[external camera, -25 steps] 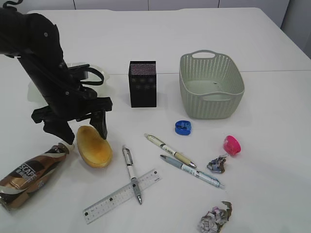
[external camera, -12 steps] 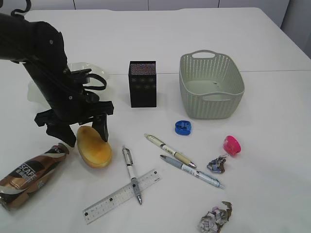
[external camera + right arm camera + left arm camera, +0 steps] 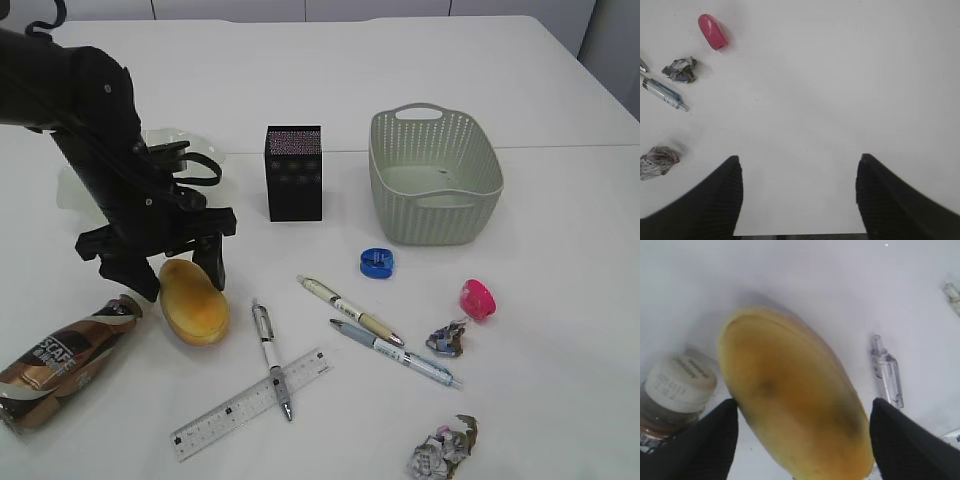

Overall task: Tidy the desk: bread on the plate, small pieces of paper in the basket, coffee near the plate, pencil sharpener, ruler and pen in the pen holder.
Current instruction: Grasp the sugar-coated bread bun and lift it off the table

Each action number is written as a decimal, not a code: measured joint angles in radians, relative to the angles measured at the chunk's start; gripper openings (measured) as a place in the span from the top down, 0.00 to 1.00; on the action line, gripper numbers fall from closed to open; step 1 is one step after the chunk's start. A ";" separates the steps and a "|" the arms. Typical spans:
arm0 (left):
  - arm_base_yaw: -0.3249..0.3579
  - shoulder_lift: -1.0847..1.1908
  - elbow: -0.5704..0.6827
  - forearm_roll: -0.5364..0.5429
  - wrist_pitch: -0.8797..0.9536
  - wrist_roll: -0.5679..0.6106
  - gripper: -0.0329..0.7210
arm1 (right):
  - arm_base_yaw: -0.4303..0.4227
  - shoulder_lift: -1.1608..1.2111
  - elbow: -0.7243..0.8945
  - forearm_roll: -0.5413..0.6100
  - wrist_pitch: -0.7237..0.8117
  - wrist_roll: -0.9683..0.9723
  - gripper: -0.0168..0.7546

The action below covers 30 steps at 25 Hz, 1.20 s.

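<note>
Left claw (image 3: 170, 270) is released, fingers straddling the bread (image 3: 193, 301) without gripping; the coffee (image 3: 60, 362) lies just left of the bread. Right claw (image 3: 799, 197) is released, over bare surface (image 3: 815, 90).

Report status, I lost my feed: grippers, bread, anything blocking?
Left gripper open, straddling bread. Right gripper open, over bare desk. Coffee lies close beside.

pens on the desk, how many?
3: a silver pen lying across the ruler, a cream pen right of it, a blue-grey pen just below that. None visible in the pen holder.
</note>
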 joint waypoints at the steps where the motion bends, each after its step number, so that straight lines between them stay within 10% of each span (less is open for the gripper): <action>1: 0.000 0.007 -0.002 -0.002 0.002 0.000 0.16 | 0.000 0.000 0.000 0.000 0.000 0.000 0.31; 12: -0.004 0.058 -0.008 -0.026 0.016 0.000 0.18 | 0.000 0.000 0.000 0.000 -0.002 0.000 0.31; 21: -0.004 0.058 -0.008 -0.016 0.018 0.000 0.71 | 0.000 0.000 0.000 0.000 -0.002 0.000 0.31; 30: -0.006 0.066 -0.107 0.020 0.136 0.018 0.77 | 0.000 0.000 0.000 0.000 -0.002 0.000 0.31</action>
